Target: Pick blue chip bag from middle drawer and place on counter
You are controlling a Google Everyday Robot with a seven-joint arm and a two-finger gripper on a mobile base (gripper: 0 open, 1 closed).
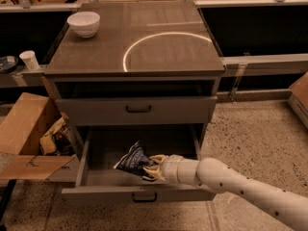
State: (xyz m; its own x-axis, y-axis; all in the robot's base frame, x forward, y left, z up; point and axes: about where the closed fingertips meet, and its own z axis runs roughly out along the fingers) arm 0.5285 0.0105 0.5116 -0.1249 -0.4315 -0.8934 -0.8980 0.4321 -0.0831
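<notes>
The blue chip bag [132,160] is dark navy with white lettering and is tilted up, one corner pointing upward, over the floor of the open middle drawer [103,172]. My gripper [150,168] reaches in from the lower right on a pale arm and is shut on the bag's right edge. Whether the bag's low end touches the drawer floor I cannot tell. The counter [159,47] is the grey-brown cabinet top above, marked with a pale circular arc.
A white bowl [83,23] stands on the counter's back left corner. The taller-fronted drawer [137,109] above is closed. An open cardboard box [26,129] with clutter sits on the floor at left. A paper cup [30,59] stands on a low shelf at left.
</notes>
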